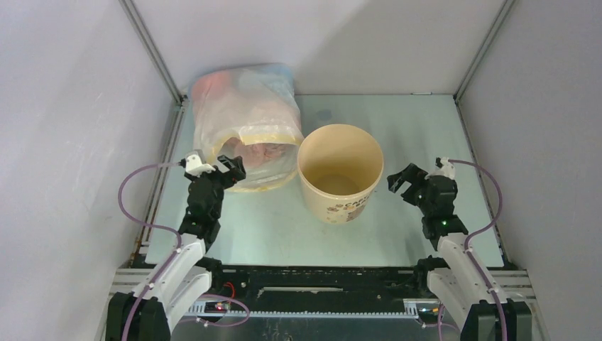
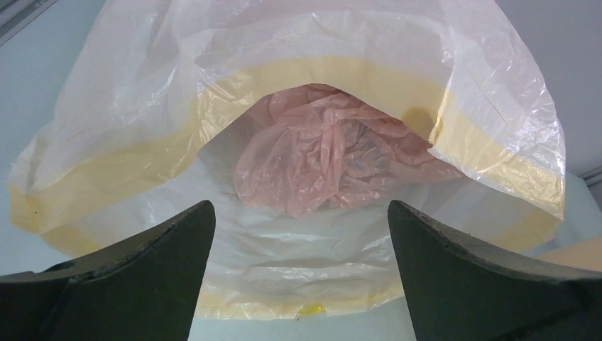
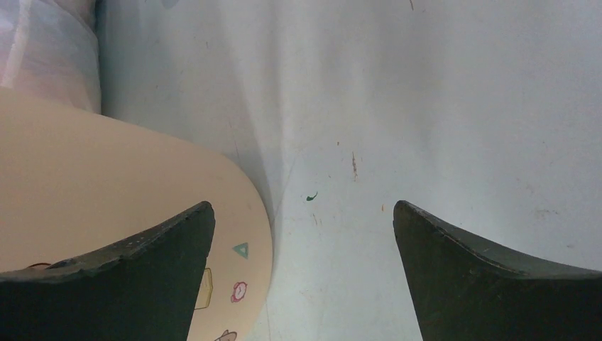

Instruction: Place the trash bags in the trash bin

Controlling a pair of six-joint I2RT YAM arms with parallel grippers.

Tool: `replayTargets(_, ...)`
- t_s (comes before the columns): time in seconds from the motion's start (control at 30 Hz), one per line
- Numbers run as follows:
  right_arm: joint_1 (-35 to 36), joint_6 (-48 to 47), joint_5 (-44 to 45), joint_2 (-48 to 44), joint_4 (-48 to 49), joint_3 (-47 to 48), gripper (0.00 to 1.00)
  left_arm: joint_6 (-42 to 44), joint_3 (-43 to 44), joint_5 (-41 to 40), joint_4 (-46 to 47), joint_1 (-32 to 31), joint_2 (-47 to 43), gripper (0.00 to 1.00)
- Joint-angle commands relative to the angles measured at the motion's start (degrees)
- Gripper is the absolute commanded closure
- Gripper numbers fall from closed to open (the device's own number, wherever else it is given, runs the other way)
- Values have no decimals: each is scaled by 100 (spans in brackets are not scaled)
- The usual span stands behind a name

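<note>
A crumpled pale-pink trash bag (image 2: 334,153) lies inside the mouth of a big clear sack with a yellow hem (image 2: 142,153), lying on its side at the back left (image 1: 245,121). The pink bag also shows through the sack's mouth in the top view (image 1: 261,150). The tan plastic trash bin (image 1: 341,170) stands upright in the middle, with nothing in it, and its side shows in the right wrist view (image 3: 106,199). My left gripper (image 1: 228,169) is open and empty just in front of the sack's mouth. My right gripper (image 1: 401,181) is open and empty, just right of the bin.
The table (image 1: 419,135) is pale blue-grey, walled by grey panels at the left, back and right. A metal rail runs along the near edge by the arm bases (image 1: 326,284).
</note>
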Motion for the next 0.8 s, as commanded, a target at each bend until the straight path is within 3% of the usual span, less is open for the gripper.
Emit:
replayTargets(0.0, -46, -162, -34, -301, -31, 96, 0, -86, -16, -167, 107, -23, -177, 0)
replayTargets(0.23, -164, -232, -85, -1363, -1222, 601, 1, -119, -2, -240, 42, -22, -267, 0)
replayTargets(0.4, 64, -556, -160, -1449, -2398, 1670, 5, -185, -22, -383, -65, -20, -404, 0)
replayTargets(0.6, 1058, -924, -205, -1108, -3199, 2798, 15, -160, -20, -119, 13, -20, -384, 6)
replayTargets(0.77, 2045, -1031, 582, -590, -3508, 3416, 18, -140, -15, 9, 57, -20, -360, 6)
